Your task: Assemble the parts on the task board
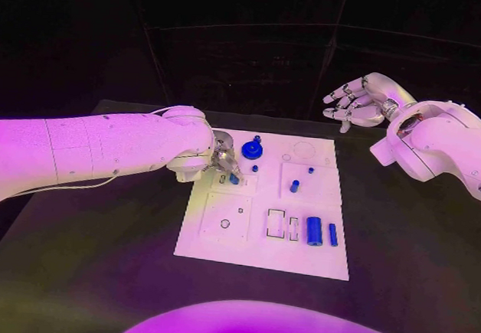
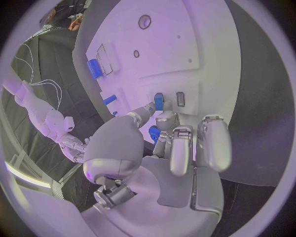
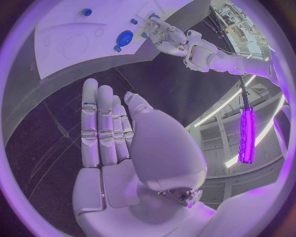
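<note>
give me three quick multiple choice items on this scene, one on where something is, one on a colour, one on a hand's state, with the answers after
1. Where is the left hand?
A. over the task board's upper left part
B. off the table beside the board's near edge
C. raised beyond the table's far edge

2. What colour is the large cylinder lying on the board?
A. white
B. blue
C. black

3. What state is the right hand in?
A. gripping the large cylinder
B. pressing flat on the board
C. raised off the board, holding nothing

Answers:
1. A, the head view shows it over the board's upper left part, and the left wrist view shows its fingertip at a small blue part.
2. B, it shows blue against the white board.
3. C, in the right wrist view its fingers are straight with nothing in them.
</note>
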